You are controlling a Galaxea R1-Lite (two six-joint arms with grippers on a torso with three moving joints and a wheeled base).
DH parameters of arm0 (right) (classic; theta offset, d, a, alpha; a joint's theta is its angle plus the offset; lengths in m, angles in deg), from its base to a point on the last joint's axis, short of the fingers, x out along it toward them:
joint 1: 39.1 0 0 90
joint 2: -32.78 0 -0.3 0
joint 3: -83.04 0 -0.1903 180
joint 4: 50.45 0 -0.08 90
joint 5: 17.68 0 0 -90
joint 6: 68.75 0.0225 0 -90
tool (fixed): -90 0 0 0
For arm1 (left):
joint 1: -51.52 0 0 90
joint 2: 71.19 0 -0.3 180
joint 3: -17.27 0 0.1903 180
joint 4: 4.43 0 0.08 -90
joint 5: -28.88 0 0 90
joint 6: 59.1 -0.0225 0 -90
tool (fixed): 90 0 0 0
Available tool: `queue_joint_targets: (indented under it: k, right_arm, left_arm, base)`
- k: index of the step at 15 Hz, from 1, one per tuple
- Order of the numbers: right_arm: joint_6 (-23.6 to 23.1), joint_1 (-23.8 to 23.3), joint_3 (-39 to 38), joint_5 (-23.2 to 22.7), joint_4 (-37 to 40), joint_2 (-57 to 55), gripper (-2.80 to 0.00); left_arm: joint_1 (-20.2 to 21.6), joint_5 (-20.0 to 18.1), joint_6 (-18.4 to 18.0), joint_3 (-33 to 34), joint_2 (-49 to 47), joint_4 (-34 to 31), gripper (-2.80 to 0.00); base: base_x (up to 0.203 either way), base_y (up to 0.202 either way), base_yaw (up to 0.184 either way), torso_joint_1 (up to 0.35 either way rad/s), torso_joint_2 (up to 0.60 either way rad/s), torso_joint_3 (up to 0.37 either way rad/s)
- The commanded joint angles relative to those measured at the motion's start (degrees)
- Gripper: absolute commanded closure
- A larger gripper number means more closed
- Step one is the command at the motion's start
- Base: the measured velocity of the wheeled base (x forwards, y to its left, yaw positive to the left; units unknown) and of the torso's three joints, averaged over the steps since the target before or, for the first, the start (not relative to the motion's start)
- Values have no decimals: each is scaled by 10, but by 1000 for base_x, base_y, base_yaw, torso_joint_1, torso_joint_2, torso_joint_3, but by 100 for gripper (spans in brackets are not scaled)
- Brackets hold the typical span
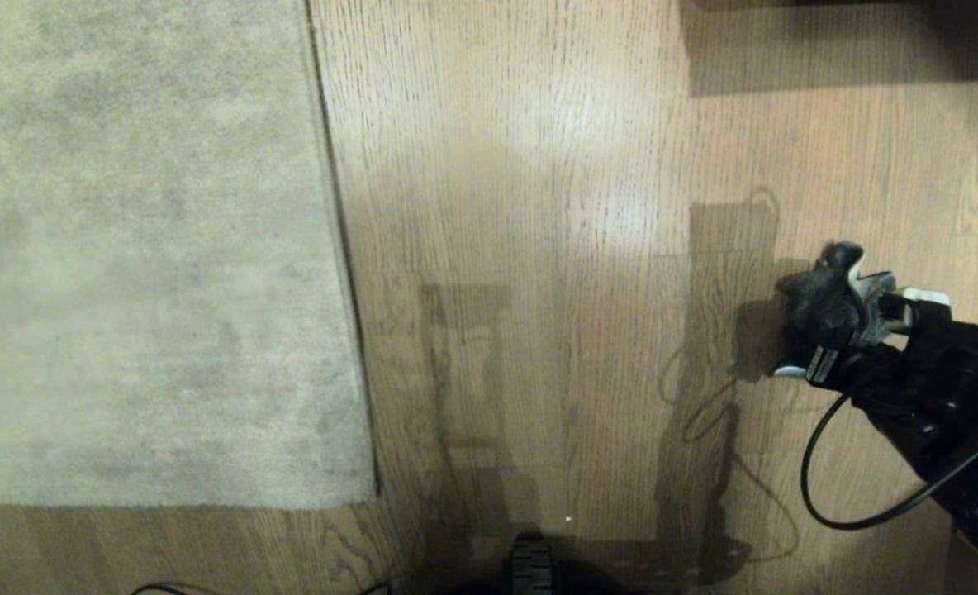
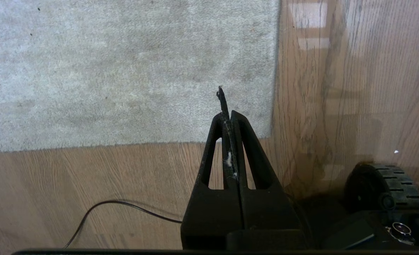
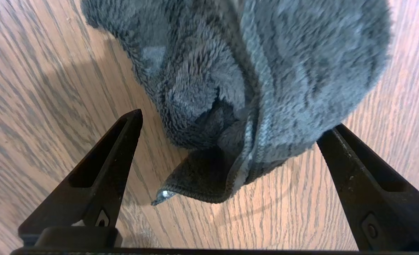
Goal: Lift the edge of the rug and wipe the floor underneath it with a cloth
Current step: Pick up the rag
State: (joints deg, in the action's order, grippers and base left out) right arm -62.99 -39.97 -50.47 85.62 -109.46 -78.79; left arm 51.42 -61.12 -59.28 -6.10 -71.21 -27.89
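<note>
The pale grey-beige rug lies flat on the left, its straight rug edge [image 1: 345, 273] running down to a corner [image 1: 373, 494] on the wood-grain floor [image 1: 538, 248]. Far to the right, the dark grey cloth [image 1: 823, 310] sits bunched on the planks. My right gripper [image 1: 856, 330] stands open around it. In the right wrist view the cloth [image 3: 266, 71] fills the gap between the wide-spread fingers [image 3: 99, 177], brushing one of them, with my right gripper [image 3: 236, 120] low over the floor [image 3: 266, 219]. My left gripper [image 2: 228, 114] is shut and empty, parked above the rug corner [image 2: 271, 136].
A thin black cable [image 2: 124, 205] lies on the floor beside the left arm. The base's wheel [image 2: 383, 187] shows next to it, and a part of the base [image 1: 530, 566] at the near edge. A cable loop [image 1: 819, 487] hangs off the right arm. Dark shadow [image 1: 828, 41] lies far right.
</note>
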Motion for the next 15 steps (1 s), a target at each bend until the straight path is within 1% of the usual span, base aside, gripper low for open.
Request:
queue_joint_targets:
  k: [1, 2, 3, 10, 15]
  right_arm:
    - [0, 0, 10, 1, -7, -16, -280]
    - [0, 0, 17, 1, -7, -19, -280]
    - [0, 0, 23, 1, -7, -23, 0]
    - [0, 1, 37, -1, -7, -36, 0]
    - [1, 6, 19, -1, -7, -14, 0]
  left_arm:
    - [0, 0, 0, 0, 0, 0, 0]
    - [0, 0, 0, 0, 0, 0, 0]
    - [0, 0, 0, 0, 0, 0, 0]
    - [0, 0, 0, 0, 0, 0, 0]
    - [0, 0, 0, 0, 0, 0, 0]
  base:
    - [0, 0, 0, 0, 0, 0]
    - [0, 0, 0, 0, 0, 0]
    - [0, 0, 0, 0, 0, 0]
    - [0, 0, 0, 0, 0, 0]
    - [0, 0, 0, 0, 0, 0]
